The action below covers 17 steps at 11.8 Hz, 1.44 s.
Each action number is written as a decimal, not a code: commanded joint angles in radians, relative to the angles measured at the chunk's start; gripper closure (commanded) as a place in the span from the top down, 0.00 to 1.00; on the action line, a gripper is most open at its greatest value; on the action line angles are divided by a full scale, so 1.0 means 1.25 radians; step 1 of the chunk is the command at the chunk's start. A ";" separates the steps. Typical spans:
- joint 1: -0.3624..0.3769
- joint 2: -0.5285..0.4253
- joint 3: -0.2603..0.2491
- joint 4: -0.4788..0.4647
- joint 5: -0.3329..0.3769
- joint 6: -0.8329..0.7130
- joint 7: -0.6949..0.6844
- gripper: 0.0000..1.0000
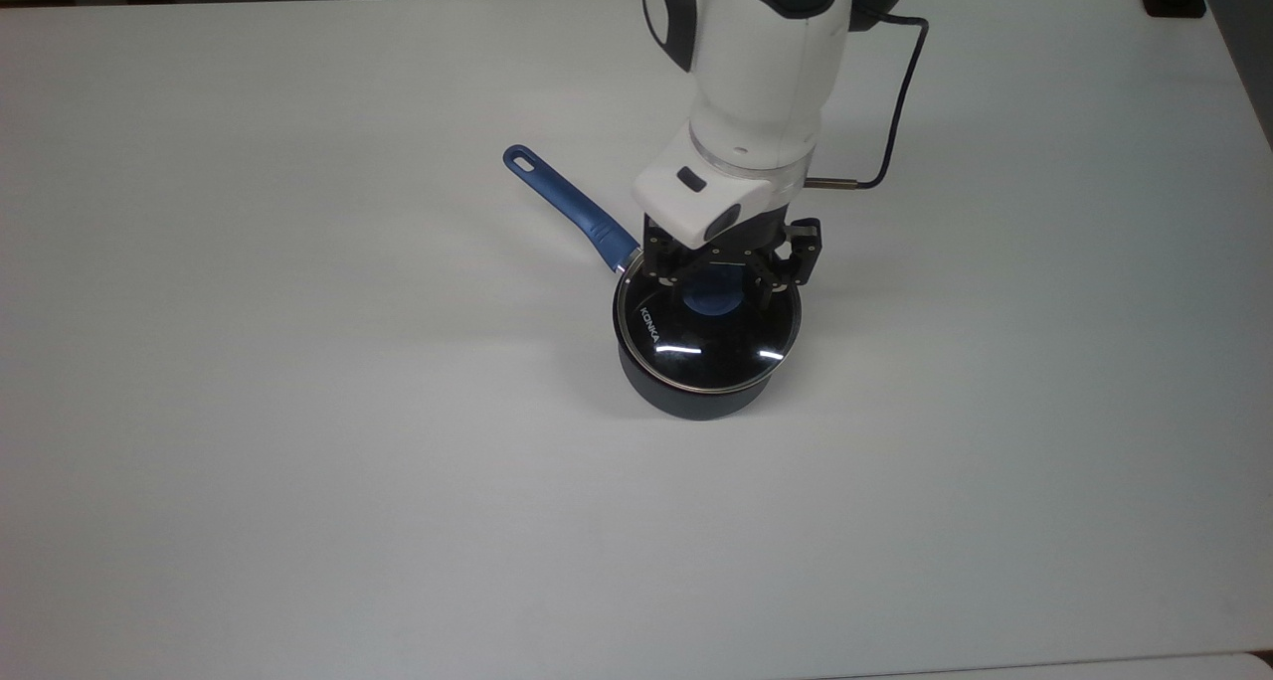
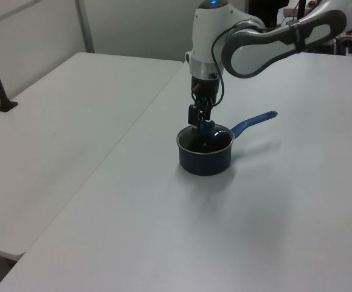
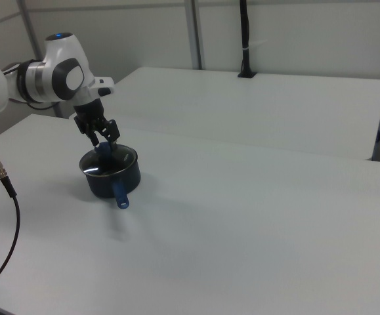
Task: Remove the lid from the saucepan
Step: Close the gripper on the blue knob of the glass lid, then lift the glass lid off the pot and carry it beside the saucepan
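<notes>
Lid (image 1: pixel 708 337) sits flat on the saucepan (image 1: pixel 696 397), covering the whole mouth; glass with metal rim, white KONKA lettering toward the top view's left, blue knob (image 1: pixel 718 300) at centre. Lid not lifted, rim seated on the pot all round. Saucepan stands upright near mid surface (image 1: pixel 298 412), dark body, long blue handle (image 1: pixel 567 203) running up and to the top view's left, hole at the far end. In the left view the handle (image 2: pixel 255 120) points to the left view's right; in the right view it comes toward the camera.

Gripper (image 1: pixel 724 280) is down over the lid centre, fingers set wide either side of the knob, one finger (image 1: pixel 664 267) on the top view's left of it, the other on its right. Whether the pads actually press the knob, cannot tell. White arm (image 1: pixel 766 54) comes straight down from the top view's upper edge, black cable (image 1: pixel 900 103) looping off its side. Second white table (image 2: pixel 54 121) alongside, at the left view's left.
</notes>
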 commanded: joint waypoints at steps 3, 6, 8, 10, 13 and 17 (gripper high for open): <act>0.021 0.006 -0.012 0.008 -0.003 0.010 0.001 0.52; 0.019 -0.007 -0.025 0.010 -0.003 0.008 -0.006 0.38; 0.019 -0.012 -0.029 0.012 -0.008 0.008 -0.007 0.38; 0.019 -0.018 -0.029 0.012 -0.031 0.008 -0.006 0.38; 0.014 -0.043 -0.061 0.010 -0.056 0.006 -0.008 0.37; -0.003 -0.043 -0.138 -0.010 -0.063 0.009 -0.079 0.37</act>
